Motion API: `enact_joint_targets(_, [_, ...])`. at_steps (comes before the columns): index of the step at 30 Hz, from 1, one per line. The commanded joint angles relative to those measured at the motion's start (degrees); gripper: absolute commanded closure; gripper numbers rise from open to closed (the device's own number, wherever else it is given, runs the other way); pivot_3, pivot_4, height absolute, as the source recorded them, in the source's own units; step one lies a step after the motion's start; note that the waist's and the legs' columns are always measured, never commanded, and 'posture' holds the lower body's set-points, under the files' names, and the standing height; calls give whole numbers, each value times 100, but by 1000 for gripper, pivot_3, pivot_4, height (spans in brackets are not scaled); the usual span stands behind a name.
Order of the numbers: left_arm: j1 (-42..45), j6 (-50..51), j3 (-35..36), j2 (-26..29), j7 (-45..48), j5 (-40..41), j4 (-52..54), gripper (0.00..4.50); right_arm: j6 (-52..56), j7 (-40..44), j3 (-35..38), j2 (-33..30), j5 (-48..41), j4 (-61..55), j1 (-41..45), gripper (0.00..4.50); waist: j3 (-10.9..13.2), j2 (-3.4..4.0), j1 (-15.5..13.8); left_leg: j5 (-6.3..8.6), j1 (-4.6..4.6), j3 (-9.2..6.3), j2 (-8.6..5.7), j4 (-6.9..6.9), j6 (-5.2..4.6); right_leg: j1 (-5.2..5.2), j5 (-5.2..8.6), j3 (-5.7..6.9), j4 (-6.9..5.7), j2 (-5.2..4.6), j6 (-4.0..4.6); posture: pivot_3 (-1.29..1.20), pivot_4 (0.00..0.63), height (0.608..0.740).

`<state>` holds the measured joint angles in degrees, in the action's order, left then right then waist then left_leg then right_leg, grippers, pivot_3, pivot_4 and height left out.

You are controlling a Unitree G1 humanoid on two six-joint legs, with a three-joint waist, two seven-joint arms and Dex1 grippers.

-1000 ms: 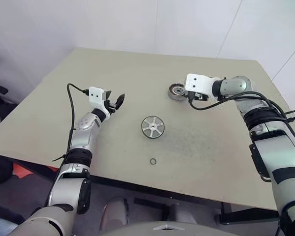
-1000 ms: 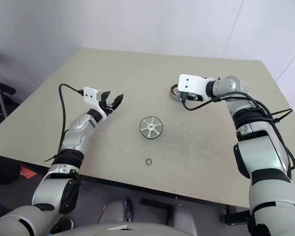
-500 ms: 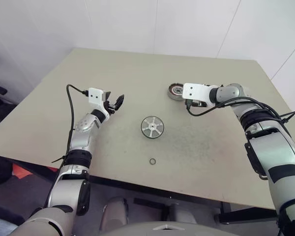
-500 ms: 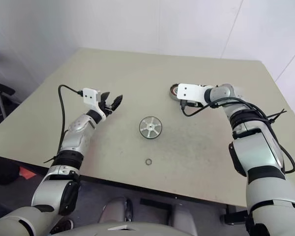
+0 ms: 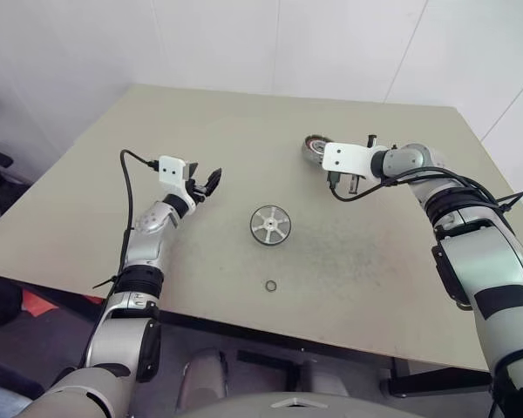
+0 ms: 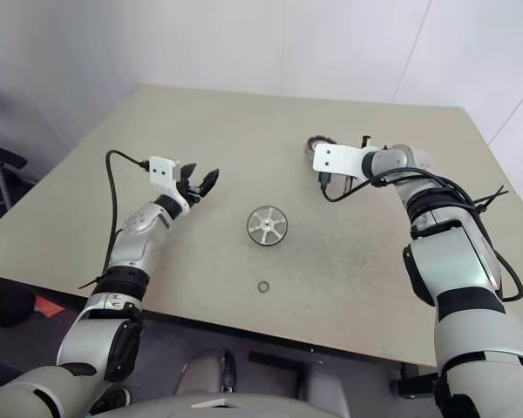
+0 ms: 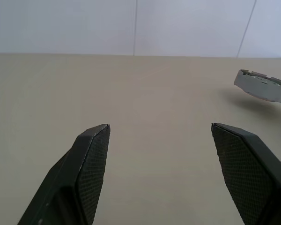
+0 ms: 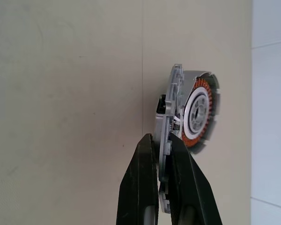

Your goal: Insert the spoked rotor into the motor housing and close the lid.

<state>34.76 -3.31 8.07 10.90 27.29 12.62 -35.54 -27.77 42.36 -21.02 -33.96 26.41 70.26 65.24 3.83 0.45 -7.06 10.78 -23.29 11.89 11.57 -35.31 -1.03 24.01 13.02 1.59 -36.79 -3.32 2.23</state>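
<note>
1. Left eye view: the spoked rotor [image 5: 270, 225] is seen lying flat near the middle of the frame on the beige desk [image 5: 244, 131], with a small ring [image 5: 271, 285] below it, well apart. The motor housing [image 5: 315, 149] is found in the upper middle of the frame, tipped up on edge, with the right claw [image 5: 321, 158] at its rim. The left claw [image 5: 211, 181] is held in the left half of the frame, well apart from the rotor, released and grasping nothing.

2. Right eye view: the same layout is shown. The housing is partly hidden behind the white wrist block of the right arm, so how much of its rim is caught cannot be told here.

3. Left wrist view: the two black fingers [image 7: 91, 159] are seen spread wide over bare desk, with nothing between them. A grey disc-shaped part, judged to be the tilted housing, is seen at the right edge of the frame.

4. Right wrist view: the right claw is clenched on the thin grey flange of the housing, whose copper windings and white centre face right in the frame.

5. Risk, as judged: only a narrow edge is pinched, so the housing could pivot or slip out while being carried or laid down. If it is set face down or tilted, the rotor could not be seated. The loose ring could also be knocked away by a low sweep.
</note>
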Motion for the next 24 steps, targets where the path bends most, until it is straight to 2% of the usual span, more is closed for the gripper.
enact_joint_targets(1, [93,-113,-2,17,-6,1,162,808,-167,-79,110,-120,-61,-186,303,4452,0,0,0,0,-6,0,0,0,0,6,0,0,0,0,0,0,0,740])
enact_joint_targets(9, [101,-128,-35,-7,-6,-20,142,808,-419,372,137,-360,-87,-440,396,4452,1,0,-7,0,-10,0,0,0,-1,8,0,0,0,0,0,0,0,740])
enact_joint_targets(18, [71,-136,-59,-39,-8,-13,112,808,-505,2279,301,-1124,-695,-1600,-110,4452,4,-4,-15,3,-15,0,0,-5,-8,10,0,1,0,-1,0,0,0,740])
enact_joint_targets(24, [86,-135,-71,-52,17,-9,70,808,297,3630,508,-1726,-1608,-3515,-1210,4452,4,-5,-37,-5,-15,-1,0,-12,-28,8,-1,1,-4,-1,-1,0,0,740])
